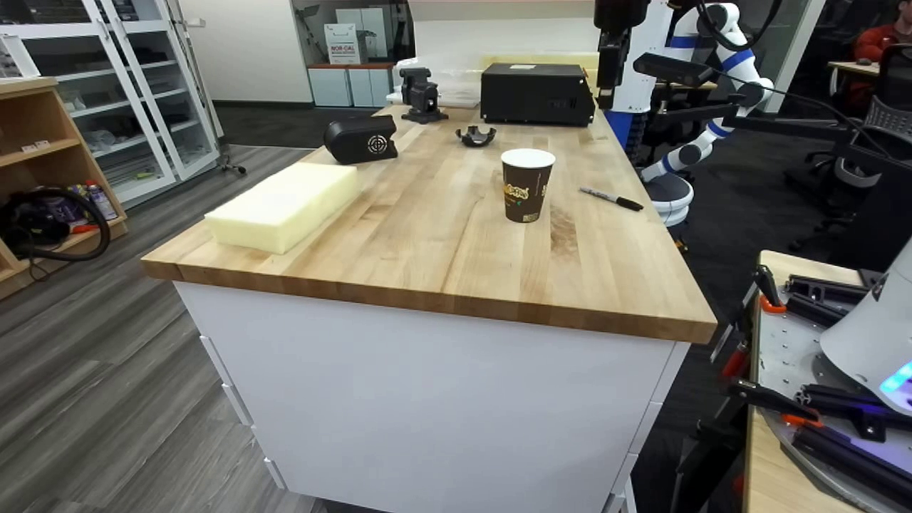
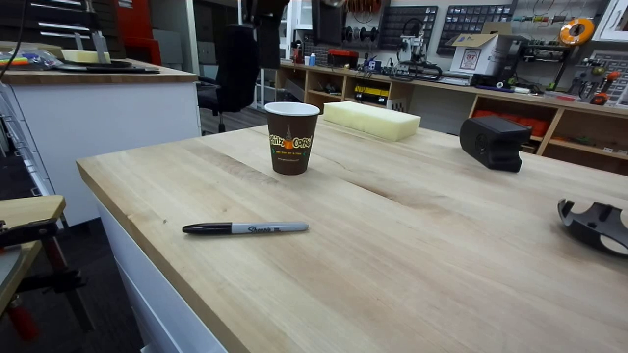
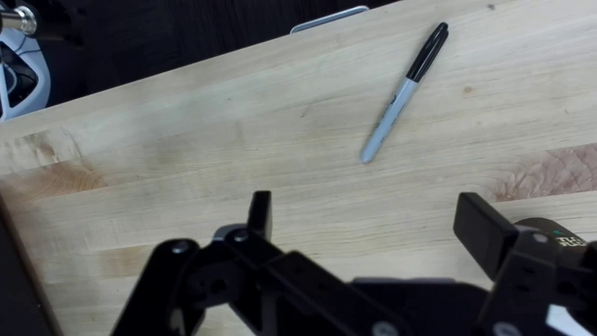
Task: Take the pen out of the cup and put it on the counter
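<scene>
The pen, a marker with black cap and grey barrel, lies flat on the wooden counter (image 1: 399, 263) in both exterior views (image 1: 610, 198) (image 2: 245, 228) and the wrist view (image 3: 401, 95). The dark brown cup with white rim stands upright near it in both exterior views (image 1: 526, 189) (image 2: 291, 142). The cup's inside is mostly hidden. In the wrist view the cup (image 3: 566, 239) is partly hidden behind the right finger. My gripper (image 3: 364, 205) is open and empty, high above the counter. It also shows at the top edge in both exterior views (image 1: 608, 85) (image 2: 269, 54).
A pale yellow foam block (image 1: 285, 203), a black rounded box (image 1: 361, 140), a black curved part (image 1: 476, 136), a black stand (image 1: 421, 96) and a large black box (image 1: 538, 94) stand on the counter. The counter's edge runs close to the pen's cap.
</scene>
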{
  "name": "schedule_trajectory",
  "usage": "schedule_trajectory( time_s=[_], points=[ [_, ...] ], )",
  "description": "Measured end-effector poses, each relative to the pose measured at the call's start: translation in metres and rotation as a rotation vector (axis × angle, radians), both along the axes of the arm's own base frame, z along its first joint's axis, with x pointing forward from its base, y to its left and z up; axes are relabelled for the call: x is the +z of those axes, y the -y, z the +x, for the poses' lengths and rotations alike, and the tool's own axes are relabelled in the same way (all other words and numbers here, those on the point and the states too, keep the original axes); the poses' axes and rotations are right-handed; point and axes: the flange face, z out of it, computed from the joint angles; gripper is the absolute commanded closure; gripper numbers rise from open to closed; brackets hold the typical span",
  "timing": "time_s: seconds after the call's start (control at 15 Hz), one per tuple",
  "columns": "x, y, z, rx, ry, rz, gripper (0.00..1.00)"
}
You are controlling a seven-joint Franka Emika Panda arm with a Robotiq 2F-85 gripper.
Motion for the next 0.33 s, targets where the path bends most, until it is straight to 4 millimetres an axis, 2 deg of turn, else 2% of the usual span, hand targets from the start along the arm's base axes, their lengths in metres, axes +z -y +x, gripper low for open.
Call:
schedule_trajectory(
  time_s=[0.33],
  points=[
    [-0.0050, -0.0067, -0.0082, -0.020, -0.071, 0.023, 0.00]
  ],
)
